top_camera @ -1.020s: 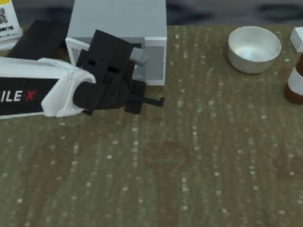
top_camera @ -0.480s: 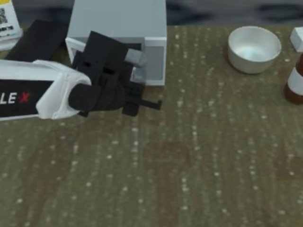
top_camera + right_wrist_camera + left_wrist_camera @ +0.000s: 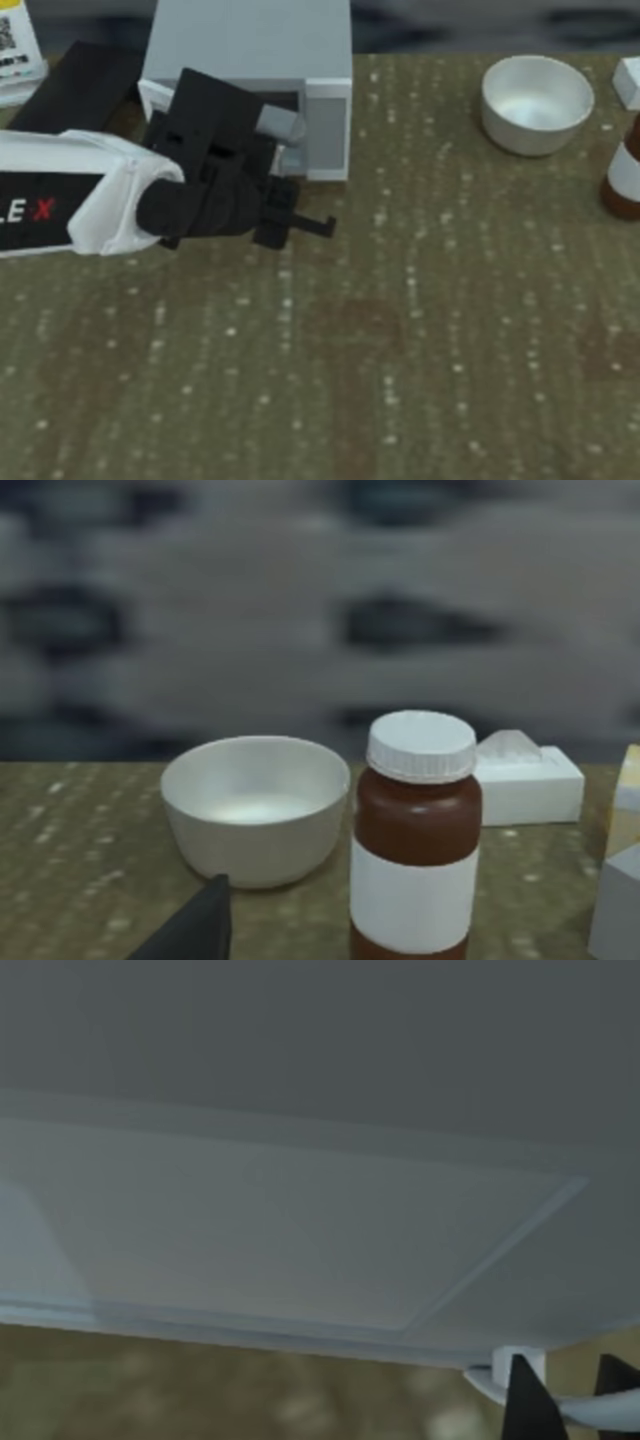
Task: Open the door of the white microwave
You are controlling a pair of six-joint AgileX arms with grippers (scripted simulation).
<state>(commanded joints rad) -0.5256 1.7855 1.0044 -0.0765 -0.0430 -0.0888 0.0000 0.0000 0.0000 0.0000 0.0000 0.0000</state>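
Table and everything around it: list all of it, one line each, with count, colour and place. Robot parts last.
white microwave: one, white and light grey, far edge of the table toward the left.
door: one, white frame with grey window, on the microwave's front; fills the left wrist view.
handle: one, white, at the door's edge between the left gripper's fingertips.
bowl: one, white, far right of the table.
bottle: one, brown with white cap and label, right edge, nearer than the bowl.
small box: one, white, beyond the bottle.
card: one, white with printed code, far left corner.
table: one, olive speckled cloth.
left gripper: one, black, at the microwave's front.
right gripper: one dark fingertip in its wrist view, facing bowl and bottle.
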